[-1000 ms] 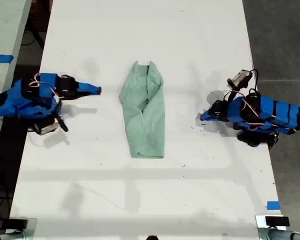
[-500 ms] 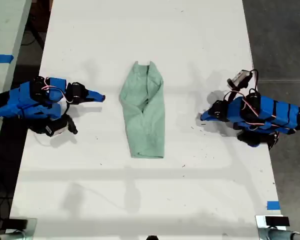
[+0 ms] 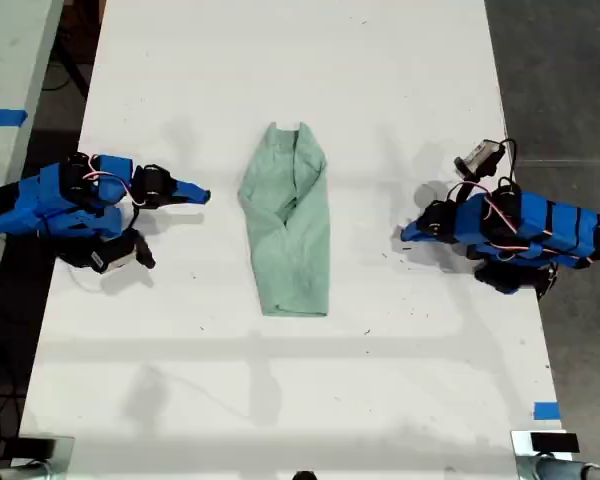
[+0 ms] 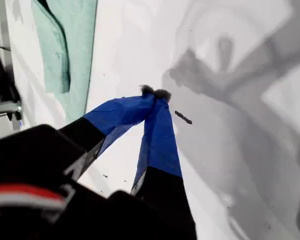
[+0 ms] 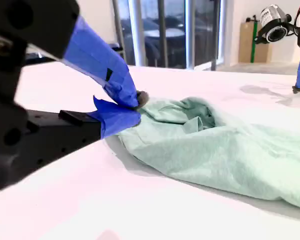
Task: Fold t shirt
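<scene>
White table fills the exterior view, dark floor on both sides. At the exterior view's left, my second gripper lies low on a folded arm, pointing toward the middle with its jaws pressed together on nothing. Its wrist view shows the tips meeting, with glass panes beyond the table. The t shirt lies at the centre as a narrow lengthwise fold, collar end away from the camera, apart from both arms. At the exterior view's right, my first gripper points inward, crouched low. Its wrist view shows the jaws closed and empty, above bare table.
</scene>
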